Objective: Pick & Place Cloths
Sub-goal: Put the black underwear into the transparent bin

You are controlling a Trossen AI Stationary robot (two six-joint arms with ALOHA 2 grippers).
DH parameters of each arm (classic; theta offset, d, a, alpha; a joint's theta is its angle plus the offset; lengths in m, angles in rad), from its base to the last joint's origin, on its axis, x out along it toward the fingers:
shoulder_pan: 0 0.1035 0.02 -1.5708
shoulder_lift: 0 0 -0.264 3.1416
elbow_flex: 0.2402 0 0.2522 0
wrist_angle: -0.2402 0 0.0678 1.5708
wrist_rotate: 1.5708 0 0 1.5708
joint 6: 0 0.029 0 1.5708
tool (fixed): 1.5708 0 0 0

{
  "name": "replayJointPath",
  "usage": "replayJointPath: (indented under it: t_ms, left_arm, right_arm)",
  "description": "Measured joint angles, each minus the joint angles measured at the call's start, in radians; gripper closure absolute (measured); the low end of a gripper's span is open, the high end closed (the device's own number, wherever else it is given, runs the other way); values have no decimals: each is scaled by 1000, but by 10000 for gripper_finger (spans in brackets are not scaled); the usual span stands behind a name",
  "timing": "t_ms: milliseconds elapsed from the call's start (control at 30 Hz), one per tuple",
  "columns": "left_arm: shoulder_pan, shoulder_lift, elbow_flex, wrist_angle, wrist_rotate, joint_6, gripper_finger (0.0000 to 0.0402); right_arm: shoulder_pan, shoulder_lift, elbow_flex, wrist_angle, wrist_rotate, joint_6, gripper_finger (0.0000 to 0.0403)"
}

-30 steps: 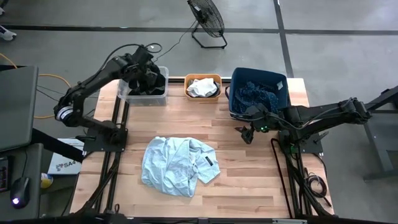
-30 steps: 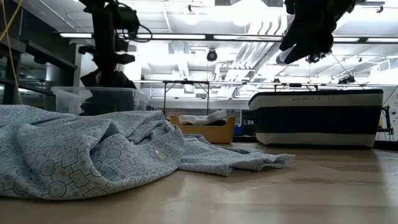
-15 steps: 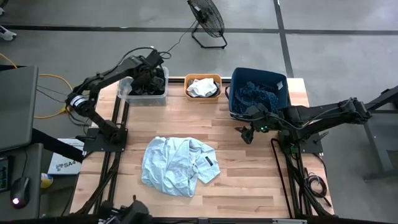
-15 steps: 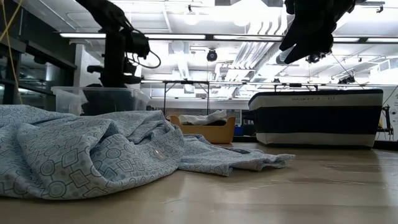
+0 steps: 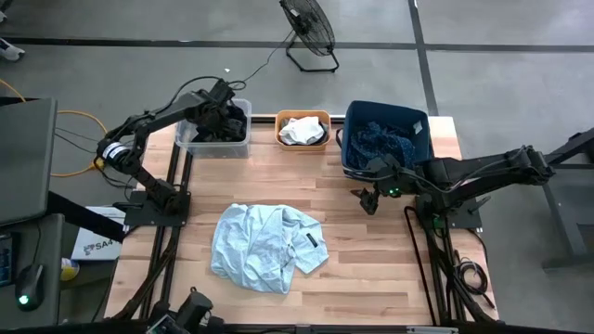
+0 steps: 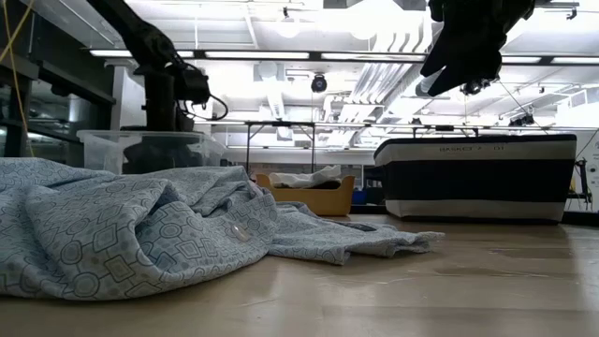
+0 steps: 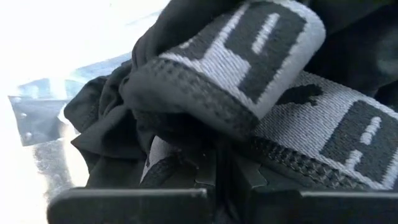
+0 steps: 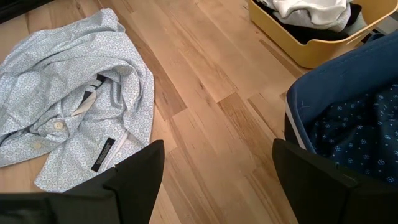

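Jaws, left gripper (image 5: 225, 113): down inside the clear bin, fingers closed together in the folds of the black cloth; whether they truly hold it I cannot tell.
Jaws, right gripper (image 5: 367, 197): spread wide with nothing between them, hanging above bare wood just in front of the dark blue bin.
Table (image 5: 371, 269): pale wooden planks, bins lined along the far edge.
Light blue cloth (image 5: 264, 246): a patterned shirt lying crumpled on the table's near middle, well apart from both grippers; it fills the foreground of the low view (image 6: 131, 234).
Dark blue bin (image 5: 349, 148): far right, holding the navy dotted cloth (image 5: 382, 139).
Clear bin (image 5: 186, 139): far left, with the black cloth (image 7: 261, 93), its grey band with black lettering right at the left wrist camera.
Orange bin (image 5: 303, 143): between the other two, holding the white cloth (image 5: 301, 129).
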Motion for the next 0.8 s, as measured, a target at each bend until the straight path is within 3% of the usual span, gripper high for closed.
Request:
replayJointPath:
  t_ms: [233,800]
  left_arm:
    - [40,2,-5,13,92,-37,394]
    - [43,76,-3,42,128,-82,394]
  right_arm:
    - [0,0,0,0,0,3,114]
    - [0,0,0,2,1,1,114]
